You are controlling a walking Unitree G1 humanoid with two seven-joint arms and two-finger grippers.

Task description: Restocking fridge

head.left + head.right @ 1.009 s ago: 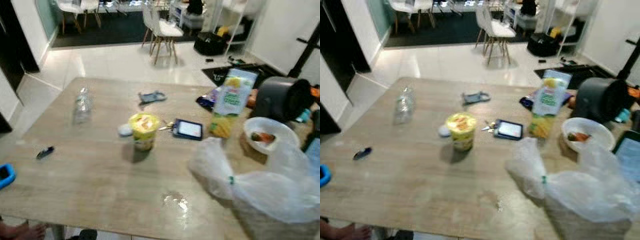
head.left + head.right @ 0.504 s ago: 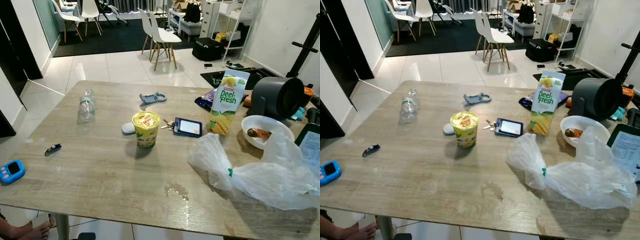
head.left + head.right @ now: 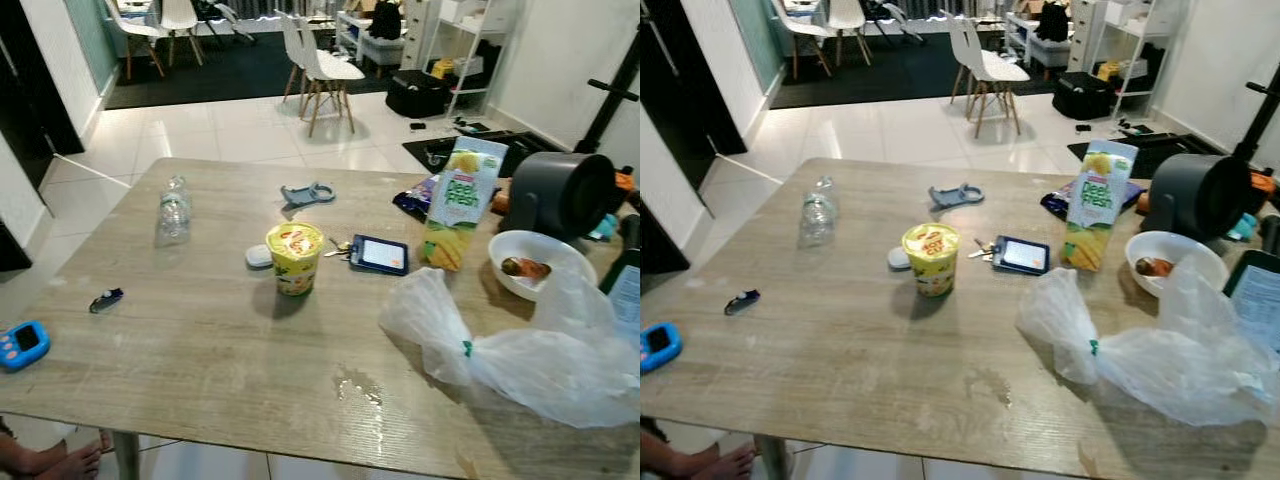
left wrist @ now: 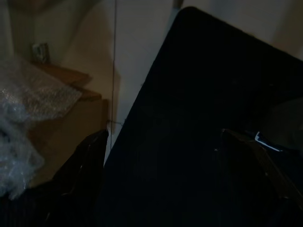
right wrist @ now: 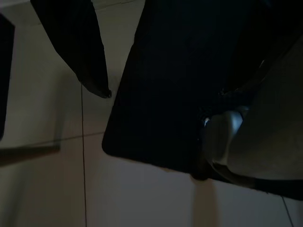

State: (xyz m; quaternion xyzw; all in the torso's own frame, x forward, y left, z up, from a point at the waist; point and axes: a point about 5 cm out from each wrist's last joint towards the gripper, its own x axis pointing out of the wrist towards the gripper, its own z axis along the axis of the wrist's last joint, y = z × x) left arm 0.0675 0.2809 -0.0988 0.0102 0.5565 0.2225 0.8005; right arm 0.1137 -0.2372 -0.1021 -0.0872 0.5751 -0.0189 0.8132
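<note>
wood-grain table (image 3: 200, 360) fills your view, with a tiled floor and white chairs beyond it. nearest you on the right lies one crumpled plastic bag (image 3: 520, 360); on the left edge sits one blue gadget (image 3: 22, 343). mid-table stands one yellow cup (image 3: 294, 257), upright. farther right stands one juice carton (image 3: 458, 205), long axis vertical, beside one white bowl (image 3: 535, 262); one clear bottle (image 3: 173, 207) lies far left. both arms hang below the table in shade, the left one moving, so you cannot tell whether either pincer is open or closed. judging by position, your right arm is nearer the carton, which lies forward and right of centre; you would likely reach up and across for it.
</note>
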